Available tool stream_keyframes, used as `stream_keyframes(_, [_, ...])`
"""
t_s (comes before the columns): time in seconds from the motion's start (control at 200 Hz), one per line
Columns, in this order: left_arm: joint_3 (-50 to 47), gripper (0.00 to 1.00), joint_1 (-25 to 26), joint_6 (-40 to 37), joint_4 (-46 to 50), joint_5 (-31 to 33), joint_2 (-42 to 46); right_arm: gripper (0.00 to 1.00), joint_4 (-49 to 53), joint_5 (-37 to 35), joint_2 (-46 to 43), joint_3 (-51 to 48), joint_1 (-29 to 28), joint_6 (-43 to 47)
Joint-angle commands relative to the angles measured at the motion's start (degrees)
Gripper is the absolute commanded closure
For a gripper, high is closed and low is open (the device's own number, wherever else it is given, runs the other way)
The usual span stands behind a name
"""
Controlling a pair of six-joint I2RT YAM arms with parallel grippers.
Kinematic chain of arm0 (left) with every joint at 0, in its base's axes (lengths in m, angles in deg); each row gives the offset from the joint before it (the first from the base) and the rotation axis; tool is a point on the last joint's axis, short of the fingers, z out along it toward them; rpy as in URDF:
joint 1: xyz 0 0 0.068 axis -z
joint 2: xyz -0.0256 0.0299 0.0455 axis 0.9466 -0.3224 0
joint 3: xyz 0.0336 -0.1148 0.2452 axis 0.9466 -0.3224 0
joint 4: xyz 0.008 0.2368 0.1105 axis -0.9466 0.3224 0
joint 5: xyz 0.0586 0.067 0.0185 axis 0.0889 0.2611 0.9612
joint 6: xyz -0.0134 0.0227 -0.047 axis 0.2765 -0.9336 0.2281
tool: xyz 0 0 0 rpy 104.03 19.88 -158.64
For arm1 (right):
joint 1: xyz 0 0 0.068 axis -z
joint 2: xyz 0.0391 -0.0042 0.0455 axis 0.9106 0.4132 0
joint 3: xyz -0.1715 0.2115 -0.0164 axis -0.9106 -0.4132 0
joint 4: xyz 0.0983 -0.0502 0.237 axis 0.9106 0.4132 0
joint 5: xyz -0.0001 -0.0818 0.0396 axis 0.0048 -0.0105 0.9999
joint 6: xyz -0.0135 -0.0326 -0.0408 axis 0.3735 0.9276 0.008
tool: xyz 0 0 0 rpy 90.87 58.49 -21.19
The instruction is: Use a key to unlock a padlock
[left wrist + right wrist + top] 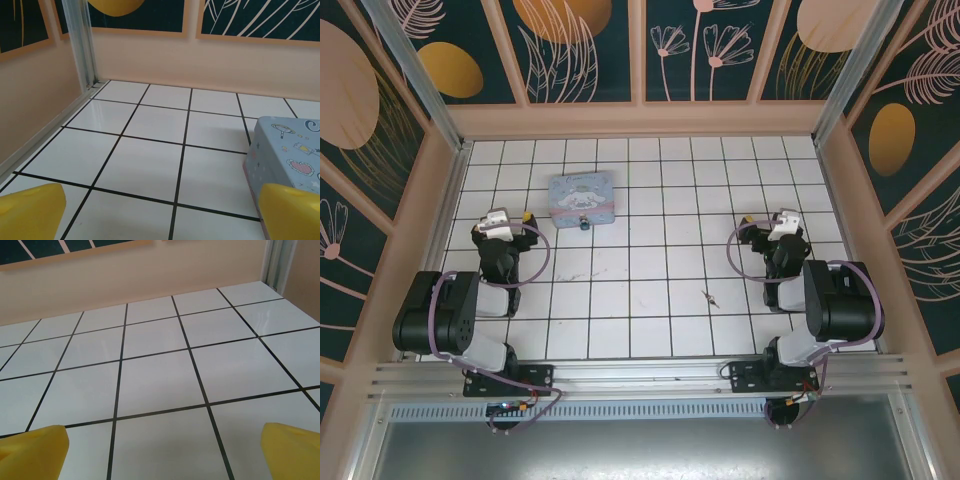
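Left tool [160, 216] wide open, empty, near tin [581, 194]. Right tool [160, 454] wide open, empty. Padlock [582, 223] at tin's near edge. Key [710, 296] on desk [660, 190], apart.

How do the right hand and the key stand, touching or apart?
Apart. The top external view shows the key lying on the tiles, with bare tile between it and the open right hand.
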Motion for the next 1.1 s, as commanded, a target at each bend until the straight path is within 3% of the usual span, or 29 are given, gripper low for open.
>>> stream_keyframes(0.0, [-0.04, 0.01, -0.33, 0.9, -2.42, 0.82, 0.08, 0.01, -2.14, 1.25, -0.35, 0.93, 0.21, 1.05])
stream_keyframes(1.091, [0.18, 0.01, -0.34, 0.75, -2.12, 0.64, 0.02, 0.01, -2.01, 2.35, -0.34, 1.06, 0.64, 0.94])
